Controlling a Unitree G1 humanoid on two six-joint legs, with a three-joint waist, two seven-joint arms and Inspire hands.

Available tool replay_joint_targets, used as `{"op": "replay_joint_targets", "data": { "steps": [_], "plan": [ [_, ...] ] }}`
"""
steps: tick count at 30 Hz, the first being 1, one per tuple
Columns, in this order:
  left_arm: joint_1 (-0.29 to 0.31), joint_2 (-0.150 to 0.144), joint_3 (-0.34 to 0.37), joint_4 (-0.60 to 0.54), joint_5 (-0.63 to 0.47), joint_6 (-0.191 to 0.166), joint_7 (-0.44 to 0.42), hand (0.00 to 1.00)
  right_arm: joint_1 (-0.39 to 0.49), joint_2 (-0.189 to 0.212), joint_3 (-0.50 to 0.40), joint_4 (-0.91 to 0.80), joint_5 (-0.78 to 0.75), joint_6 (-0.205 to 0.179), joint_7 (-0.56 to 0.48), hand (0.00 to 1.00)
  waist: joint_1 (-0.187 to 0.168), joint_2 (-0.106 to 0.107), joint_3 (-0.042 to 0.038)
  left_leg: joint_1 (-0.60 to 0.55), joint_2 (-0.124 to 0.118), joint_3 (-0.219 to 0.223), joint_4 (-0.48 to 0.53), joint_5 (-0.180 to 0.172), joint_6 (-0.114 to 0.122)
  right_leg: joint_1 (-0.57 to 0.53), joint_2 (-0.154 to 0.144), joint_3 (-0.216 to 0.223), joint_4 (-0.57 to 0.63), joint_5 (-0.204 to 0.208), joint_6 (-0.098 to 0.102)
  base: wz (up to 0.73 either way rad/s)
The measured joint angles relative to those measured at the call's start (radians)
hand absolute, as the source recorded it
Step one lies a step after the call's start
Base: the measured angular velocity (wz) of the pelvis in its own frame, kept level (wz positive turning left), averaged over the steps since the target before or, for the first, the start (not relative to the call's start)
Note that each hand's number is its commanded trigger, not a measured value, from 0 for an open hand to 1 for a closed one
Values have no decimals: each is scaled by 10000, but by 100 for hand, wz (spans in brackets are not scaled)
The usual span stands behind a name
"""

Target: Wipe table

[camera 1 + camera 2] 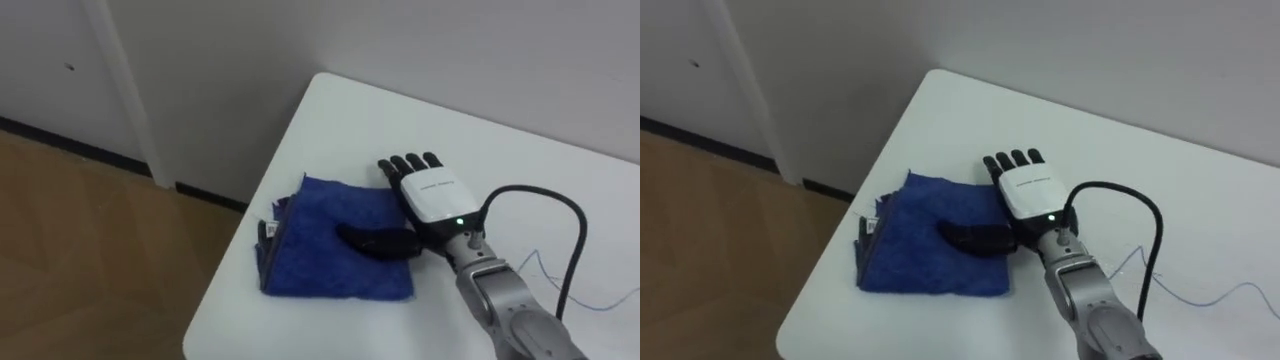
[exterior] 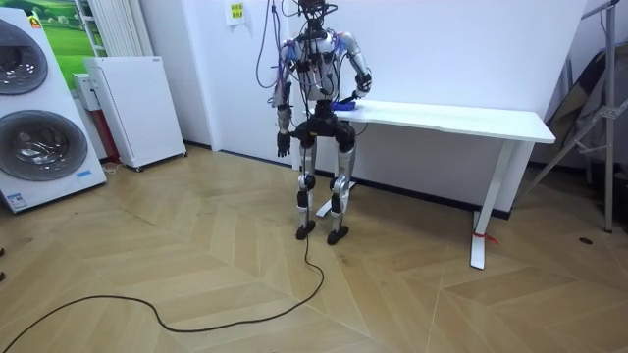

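Note:
A folded blue cloth (image 1: 335, 243) (image 1: 930, 250) lies on the white table (image 1: 370, 130) (image 1: 970, 110) near its left end and front edge. My right hand (image 1: 425, 195) (image 1: 1025, 187) rests flat at the cloth's right edge, fingers straight and pointing away, thumb lying across the blue cloth. In the room view I stand at the left end of the table (image 2: 461, 120), my right hand (image 2: 363, 88) up on the cloth (image 2: 343, 102) and my left hand (image 2: 283, 144) hanging at my side.
The table corner stands close to a white wall, with wooden floor (image 1: 90, 260) to its left. A thin blue line is drawn on the tabletop at the right. In the room view a washing machine (image 2: 34, 108) and a white cabinet (image 2: 137, 108) stand at the left.

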Motion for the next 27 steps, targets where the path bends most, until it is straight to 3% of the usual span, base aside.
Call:
{"op": "replay_joint_targets", "data": {
  "steps": [5,12,17,27],
  "plan": [
    [-18,33,-45,1,10,88,-177,0,281,53,2,1,15,16,63,0,57,33,-10,-7,-179,-17,43,-69,103,2,-87,18,141,-142,7,1],
    [3,11,-212,-209,56,289,-297,0,534,44,2,-928,-55,251,179,0,65,-22,-61,-10,-216,17,59,-67,121,-24,-130,-17,178,-197,14,0],
    [-16,2,-323,-222,-55,233,-236,0,838,48,28,-1787,-39,-34,168,0,53,180,-137,48,-216,27,43,-67,124,-7,-130,-11,168,-196,16,0],
    [-28,-4,-411,-494,-43,131,-237,0,917,44,26,-2364,-40,-467,82,0,-148,470,-53,15,-208,52,8,-69,124,-34,-119,75,159,-197,17,0]
  ]
}}
